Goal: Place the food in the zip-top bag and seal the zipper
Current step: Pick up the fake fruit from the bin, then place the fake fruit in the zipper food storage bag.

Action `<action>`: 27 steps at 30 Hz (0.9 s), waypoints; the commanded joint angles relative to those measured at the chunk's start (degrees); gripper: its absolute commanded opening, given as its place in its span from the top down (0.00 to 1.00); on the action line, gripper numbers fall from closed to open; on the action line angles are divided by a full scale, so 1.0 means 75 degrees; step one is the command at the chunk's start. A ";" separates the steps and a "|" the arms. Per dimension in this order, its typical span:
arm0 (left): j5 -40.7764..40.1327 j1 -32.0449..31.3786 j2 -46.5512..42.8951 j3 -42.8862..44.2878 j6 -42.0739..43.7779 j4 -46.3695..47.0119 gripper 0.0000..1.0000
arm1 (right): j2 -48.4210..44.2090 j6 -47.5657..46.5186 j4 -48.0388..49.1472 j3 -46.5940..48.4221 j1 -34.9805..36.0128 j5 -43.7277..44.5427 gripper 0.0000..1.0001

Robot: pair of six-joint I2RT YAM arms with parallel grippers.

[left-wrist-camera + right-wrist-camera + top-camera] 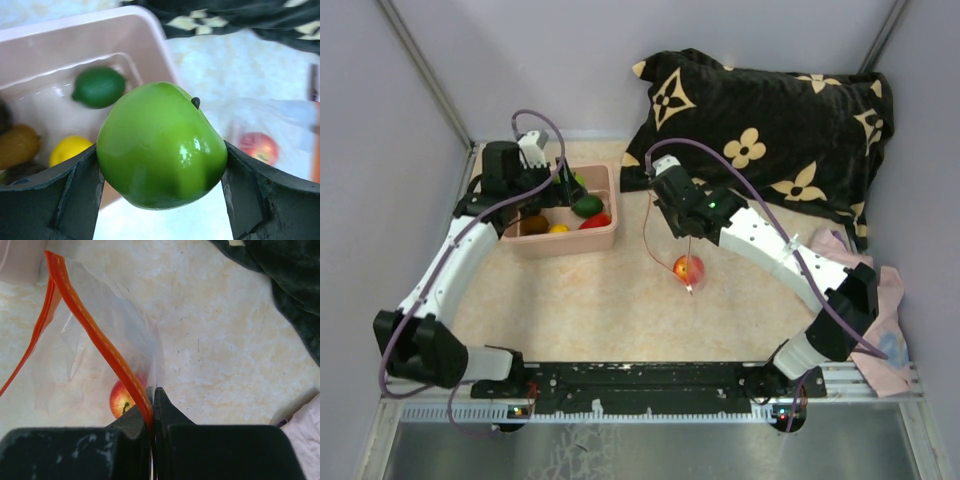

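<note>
**Left gripper (161, 199) clamped on a green apple (160, 145), right gripper (152, 401) pinching the zipper (95, 337)**

Both of the two grippers are closed on something. Two dark fingers (50, 200) of the left one press either side of the single light green apple. It fills the middle of the left wrist view, in front of the pink bin's corner. On the right, the jaws meet on the red-orange zipper strip of the one clear zip-top bag (75, 355). From there the strip runs to the upper left of the right wrist view, and the mouth gapes.

One pink cloth (885, 320) lies at the lower right of the top view. One red apple (688, 268) lies inside the bag at the centre of that view, on the table (600, 300) just below the right gripper.

Further back, upper left of centre, the pink bin (565, 246) holds several pieces, among them:
- one brown fruit (534, 222)
- one yellow fruit (558, 228)
- one red fruit (596, 221)
- one dark green fruit (587, 206)

One black cushion (770, 130) with cream flowers lies across the far right.
</note>
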 commanded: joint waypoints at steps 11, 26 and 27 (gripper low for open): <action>0.1286 -0.2051 -0.1913 -0.0581 -0.1357 0.1190 0.57 | 0.0029 0.0464 0.0516 0.0576 -0.0037 -0.0849 1.00; 0.0449 -0.3892 -0.1948 -0.1519 -0.1215 0.3043 0.57 | 0.0363 0.0771 0.0217 0.1184 -0.0043 -0.1266 1.00; 0.0389 -0.3927 -0.1885 -0.1529 -0.1159 0.3052 0.57 | 0.0381 0.0776 0.0182 0.1232 -0.0043 -0.1286 1.00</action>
